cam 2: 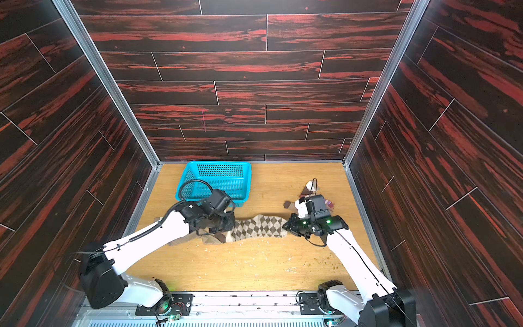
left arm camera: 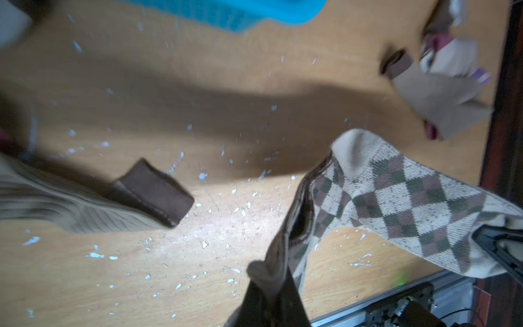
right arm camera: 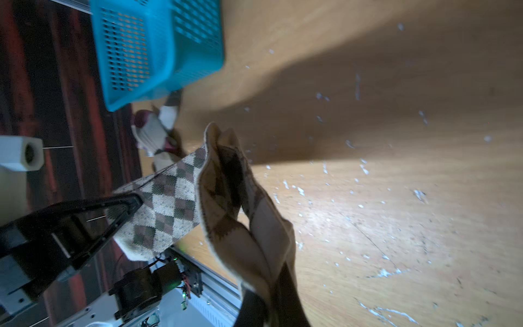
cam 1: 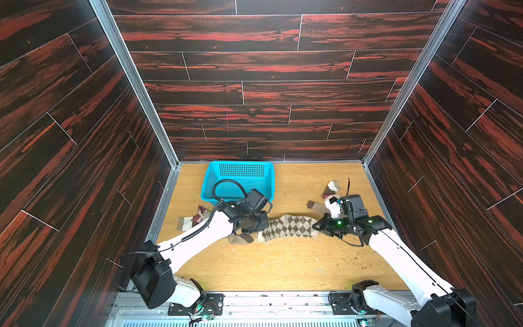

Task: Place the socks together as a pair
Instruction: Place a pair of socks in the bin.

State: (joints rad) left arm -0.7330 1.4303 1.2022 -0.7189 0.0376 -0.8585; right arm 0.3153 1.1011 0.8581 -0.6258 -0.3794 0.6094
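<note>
1. Tan-brown argyle knit sock [cam 1: 288, 228]: centre frame in both top views, stretched out, held aloft.
2. Left gripper [left arm camera: 270, 300], right gripper [cam 1: 319, 226]: each pinching one end.
3. Plain tan ribbed sock with brown cuff [cam 1: 240, 240], left heap of mixed socks [cam 1: 192, 219], right heap of mixed socks [cam 1: 328, 195]: loose, unmatched; pairing apparently barely begun.

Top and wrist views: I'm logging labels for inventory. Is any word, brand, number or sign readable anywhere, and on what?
None can be read.
The argyle sock carries only its diamond pattern, and the blue basket only rows of holes.
The boards at the arm bases are too small to show any print.
</note>
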